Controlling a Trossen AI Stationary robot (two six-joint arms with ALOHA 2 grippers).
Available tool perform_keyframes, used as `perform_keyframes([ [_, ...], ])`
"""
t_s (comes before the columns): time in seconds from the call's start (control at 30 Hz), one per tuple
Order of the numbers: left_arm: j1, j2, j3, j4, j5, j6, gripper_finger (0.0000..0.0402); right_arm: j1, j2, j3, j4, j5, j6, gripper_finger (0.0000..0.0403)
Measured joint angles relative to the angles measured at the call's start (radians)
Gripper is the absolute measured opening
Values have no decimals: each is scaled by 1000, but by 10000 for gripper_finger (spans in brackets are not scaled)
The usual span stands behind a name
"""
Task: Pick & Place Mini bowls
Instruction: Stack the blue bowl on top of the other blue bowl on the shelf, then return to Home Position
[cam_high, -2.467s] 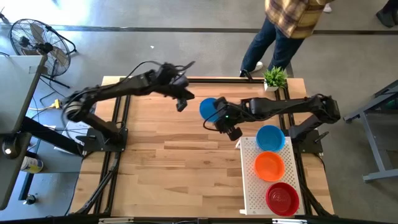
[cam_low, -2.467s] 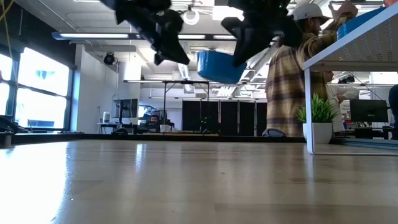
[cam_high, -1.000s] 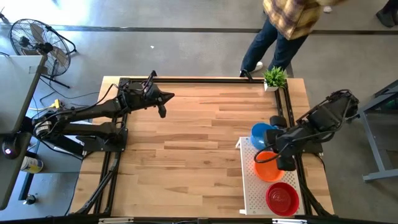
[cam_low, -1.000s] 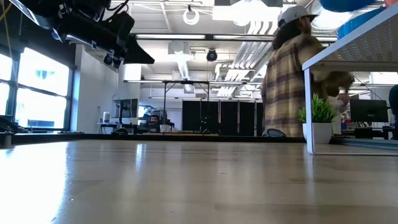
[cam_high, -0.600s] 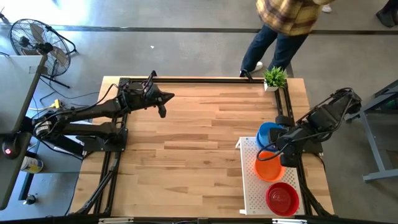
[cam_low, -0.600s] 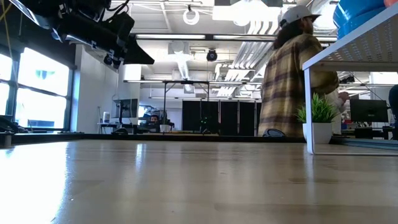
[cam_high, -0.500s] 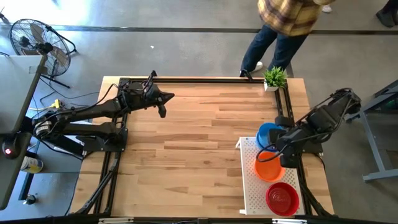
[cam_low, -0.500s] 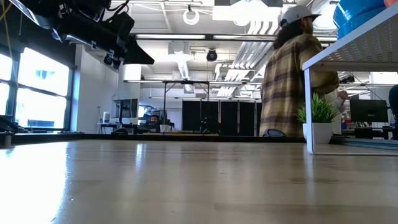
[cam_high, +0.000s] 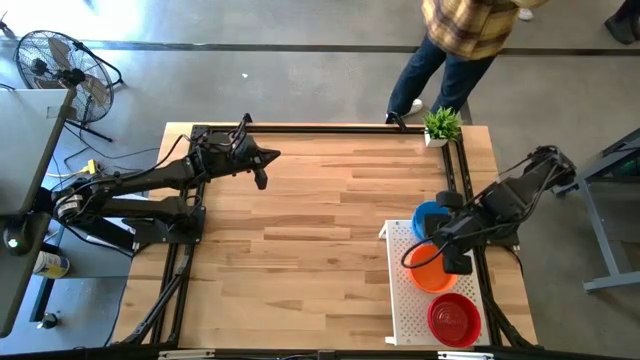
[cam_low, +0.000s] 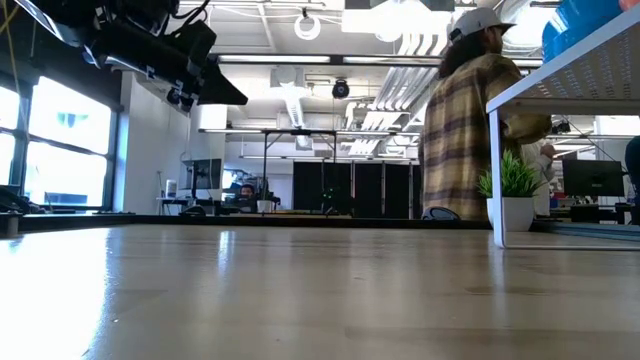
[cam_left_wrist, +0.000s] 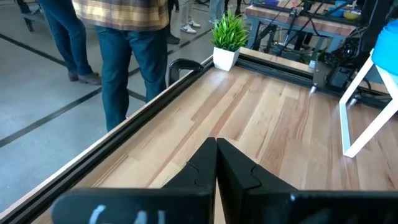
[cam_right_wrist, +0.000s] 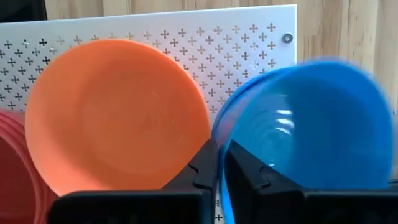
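Observation:
My right gripper is over the far end of the white perforated tray, shut on a blue mini bowl. That bowl also shows in the right wrist view and the low view. An orange bowl and a red bowl rest on the tray, nearer the table's near edge. My left gripper is shut and empty above the table's far left part. My right gripper pinches the blue bowl's rim between its two fingers, on the side next to the orange bowl. The fingers point almost straight down. The bowl is open side up over the tray's far end. I cannot tell whether it rests there.
A small potted plant stands at the table's far right corner. A person in a plaid shirt stands beyond the far edge. A fan stands off the table's far left. Bare wood lies between the arms.
My right gripper has carried the blue bowl a little toward the table's right edge and up over the tray's far end, staying shut on its rim.

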Motion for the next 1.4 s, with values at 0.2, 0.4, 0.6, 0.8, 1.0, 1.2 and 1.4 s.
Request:
perform_keyframes([
  [0.2,0,0,0,0,2,0,1,0,24,0,0,-1,-9,9],
  [0.4,0,0,0,-3,4,0,1,0,41,0,0,-2,10,14],
  [0.6,0,0,0,-3,28,0,1,0,47,0,-1,-4,11,30],
  [0.8,0,0,0,-3,28,0,1,0,47,0,0,16,14,97],
  [1.0,0,0,0,-2,31,4,1,-1,31,1,35,14,-30,117],
  [1.2,0,-4,0,-3,70,40,1,-68,-77,1,192,114,-235,13],
  [1.4,0,-16,2,8,80,89,1,-353,-194,-142,507,-48,-597,7],
])
